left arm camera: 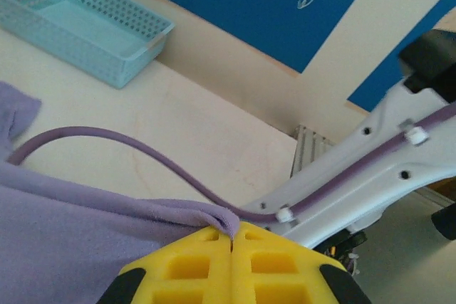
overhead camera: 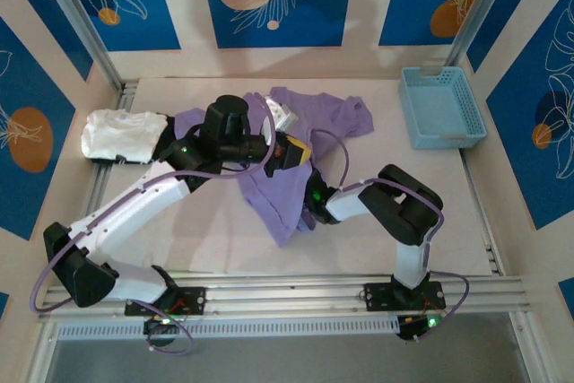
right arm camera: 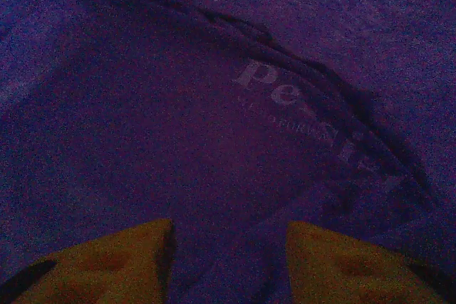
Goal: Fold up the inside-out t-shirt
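Lavender t-shirt pinched in closed left gripper; right gripper parted (dim, seemingly empty).

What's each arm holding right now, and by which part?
The left gripper is shut on the t-shirt, pinching a folded edge. The right gripper, jaws apart over the cloth, grips nothing visible.
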